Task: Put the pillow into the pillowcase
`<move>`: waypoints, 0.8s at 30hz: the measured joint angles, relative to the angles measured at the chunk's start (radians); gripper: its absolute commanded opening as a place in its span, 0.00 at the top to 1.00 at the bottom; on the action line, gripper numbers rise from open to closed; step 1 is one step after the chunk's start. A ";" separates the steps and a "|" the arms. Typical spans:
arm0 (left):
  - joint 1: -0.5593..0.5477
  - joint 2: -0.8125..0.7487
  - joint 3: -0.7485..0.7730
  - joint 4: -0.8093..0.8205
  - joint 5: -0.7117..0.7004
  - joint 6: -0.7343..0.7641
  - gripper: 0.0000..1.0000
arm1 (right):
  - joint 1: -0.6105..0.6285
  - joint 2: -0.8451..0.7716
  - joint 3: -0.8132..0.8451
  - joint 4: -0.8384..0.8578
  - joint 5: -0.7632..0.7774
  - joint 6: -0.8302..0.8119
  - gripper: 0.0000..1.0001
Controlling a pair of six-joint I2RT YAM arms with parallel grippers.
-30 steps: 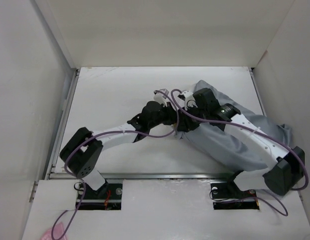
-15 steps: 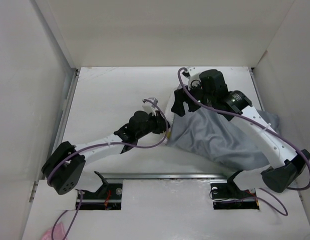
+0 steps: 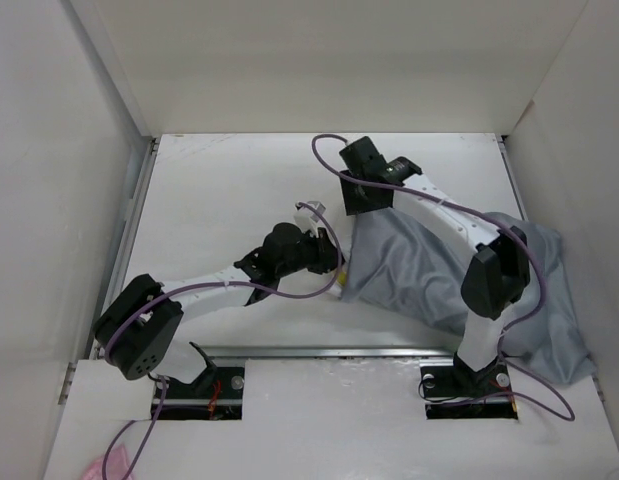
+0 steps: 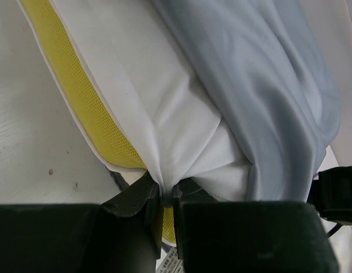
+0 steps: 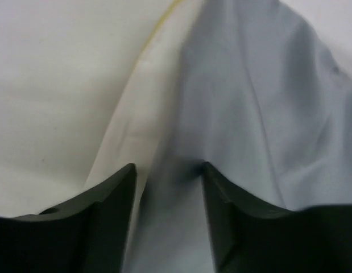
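Observation:
The grey pillowcase lies wrinkled on the right of the table. The white pillow is almost wholly inside it; only a corner with the yellow edge strip pokes out at its left end. My left gripper is shut on that white corner, with the yellow strip to its left and grey cloth to its right. My right gripper hovers at the pillowcase's far left corner. Its fingers stand apart over the grey cloth, beside the white pillow edge.
White walls enclose the table on the left, back and right. A metal rail runs along the near edge. Purple cables loop along both arms. Bare table surface lies left of the pillowcase.
My right gripper has swung toward the far left corner of the pillowcase, and its fingers now stand apart. The grey cloth has spread to the right. My left gripper drew back left, still holding the pillow corner.

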 measured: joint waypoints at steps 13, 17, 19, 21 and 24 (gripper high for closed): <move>-0.001 0.007 0.000 0.039 0.038 0.014 0.98 | 0.036 -0.026 0.074 -0.055 0.056 0.003 1.00; 0.000 0.054 0.037 0.079 0.084 0.026 0.98 | 0.059 -0.039 0.184 -0.048 -0.155 -0.088 1.00; 0.002 0.082 0.077 0.100 0.124 0.033 0.98 | 0.072 -0.035 0.266 -0.068 -0.248 -0.127 1.00; 0.002 0.106 0.117 0.139 0.167 0.036 0.98 | 0.080 -0.019 0.376 -0.114 -0.324 -0.158 1.00; 0.004 0.148 0.173 0.238 0.235 0.027 0.91 | 0.085 0.022 0.565 -0.177 -0.401 -0.192 1.00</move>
